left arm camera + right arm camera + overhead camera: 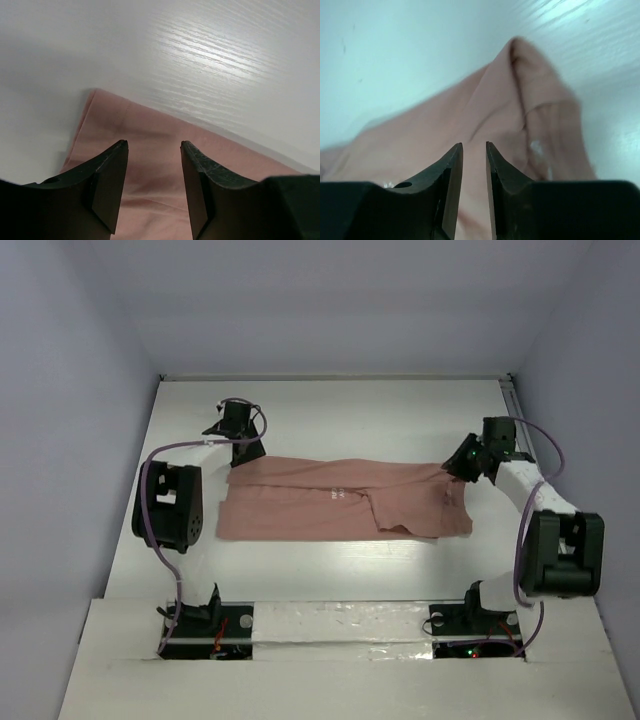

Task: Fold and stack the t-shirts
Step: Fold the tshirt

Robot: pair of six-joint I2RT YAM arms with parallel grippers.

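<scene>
One dusty-pink t-shirt point(330, 502) lies flat across the middle of the white table point(330, 410), folded into a long band with small white lettering point(335, 492) near its centre. My left gripper point(245, 448) hovers over the shirt's far left corner. In the left wrist view the gripper point(152, 144) is partly open, with only flat cloth point(115, 120) below it. My right gripper point(462, 466) is at the shirt's far right end. In the right wrist view the gripper point(474, 145) has its jaws a narrow gap apart over rumpled cloth point(420, 140), gripping nothing that I can see.
The left arm's elbow point(168, 502) stands just left of the shirt, and the right arm's elbow point(560, 552) stands to its right. A raised white ledge point(340, 625) with both arm bases runs along the near edge. Pale walls enclose the table.
</scene>
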